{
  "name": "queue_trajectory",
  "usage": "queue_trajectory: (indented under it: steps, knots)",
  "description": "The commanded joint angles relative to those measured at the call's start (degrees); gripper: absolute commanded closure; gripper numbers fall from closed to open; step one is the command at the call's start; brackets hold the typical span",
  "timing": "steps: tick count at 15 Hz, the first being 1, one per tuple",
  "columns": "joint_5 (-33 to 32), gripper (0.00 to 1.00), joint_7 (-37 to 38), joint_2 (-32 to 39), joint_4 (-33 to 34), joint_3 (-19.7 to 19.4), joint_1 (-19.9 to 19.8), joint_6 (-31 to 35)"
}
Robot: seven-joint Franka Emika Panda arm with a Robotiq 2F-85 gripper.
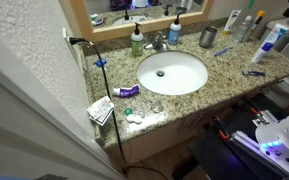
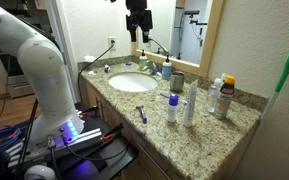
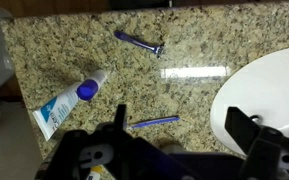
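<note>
My gripper (image 3: 179, 125) is open and holds nothing, its two black fingers (image 3: 119, 118) spread wide at the bottom of the wrist view. It hangs high over a speckled granite counter (image 3: 184, 95). Directly beneath the jaws lies a thin blue stick (image 3: 154, 122), perhaps a toothbrush. A white toothpaste tube and a blue-capped bottle stand to its left, and a blue razor (image 3: 139, 43) lies farther off. The white sink (image 3: 269, 90) curves in on the right. In an exterior view the black gripper (image 2: 137, 20) is up near the mirror.
Around the sink (image 1: 172, 72) stand a faucet (image 1: 159, 42), a green bottle (image 1: 137, 42), a blue soap bottle (image 1: 174, 30) and a grey cup (image 1: 208, 38). Small packets (image 1: 102, 110) lie at one counter end. Bottles and tubes (image 2: 189, 100) stand at the other.
</note>
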Motion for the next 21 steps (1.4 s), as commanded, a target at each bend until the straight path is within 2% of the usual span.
queue_trajectory:
  steps: [1,3,5,6,8,10,11,12,15,16,18,19,21]
  knots:
    - [0.0,0.0,0.0,0.0,0.2,-0.1,0.1,-0.2]
    - [-1.2,0.0,-8.6,0.6,1.4,-2.0,2.4,-2.5]
    - [-1.2,0.0,-14.7,1.3,1.6,-4.0,3.8,-0.4]
    - [3.1,0.0,-10.9,1.1,5.5,2.6,7.8,-5.6]
    - [6.2,0.0,-12.8,0.9,6.9,3.5,11.5,-4.8]
    - [9.0,0.0,-13.2,2.7,11.5,6.9,16.2,-4.6]
    - [7.1,0.0,-11.7,0.2,7.0,5.1,13.4,-2.9]
    - [7.5,0.0,-10.7,0.3,8.1,6.3,14.9,-2.9]
    - [7.4,0.0,-10.5,0.2,7.6,5.5,14.4,-2.9]
    - [7.3,0.0,-10.1,3.0,7.9,5.5,14.3,-4.6]
    - [6.8,0.0,-7.5,8.0,5.6,9.5,16.0,-3.7]
    - [8.4,0.0,-8.4,9.4,5.5,10.0,17.6,-4.3]
    - [9.1,0.0,-7.0,15.3,7.0,14.2,20.1,-5.2]
